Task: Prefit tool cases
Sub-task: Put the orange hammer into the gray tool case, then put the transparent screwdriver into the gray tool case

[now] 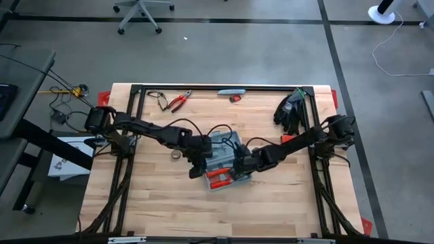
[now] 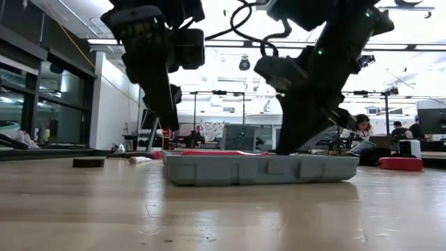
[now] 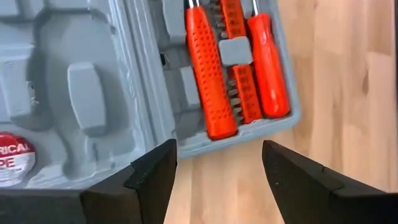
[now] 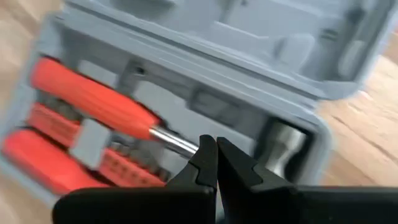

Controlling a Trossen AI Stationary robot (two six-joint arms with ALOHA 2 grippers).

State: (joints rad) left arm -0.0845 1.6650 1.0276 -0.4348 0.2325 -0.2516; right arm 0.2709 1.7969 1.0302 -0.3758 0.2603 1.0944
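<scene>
The case (image 1: 222, 161) was seen lying open and flat near the middle of the table (image 1: 163, 203), between the two arms. In its lower half, red-handled screwdrivers (image 3: 208, 74) and a strip of red bits (image 3: 241, 87) were seated in moulded slots; the other half showed grey tool-shaped recesses and a round label, only partly visible.

The left gripper (image 3: 217, 180) was held just above the case's edge nearest the red tools, its jaws spread wide with nothing between them; bare wood and the case rim were seen in the gap.

The right gripper (image 4: 216, 163) was placed over the case from the opposite side, its jaws closed tip to tip and nothing gripped. The tips were seen close to a metal shaft (image 4: 174, 142) of a screwdriver; contact could not be told.

Farther back on the table, pliers (image 1: 178, 102) and a dark glove (image 1: 290, 110) were left well apart from the case.
</scene>
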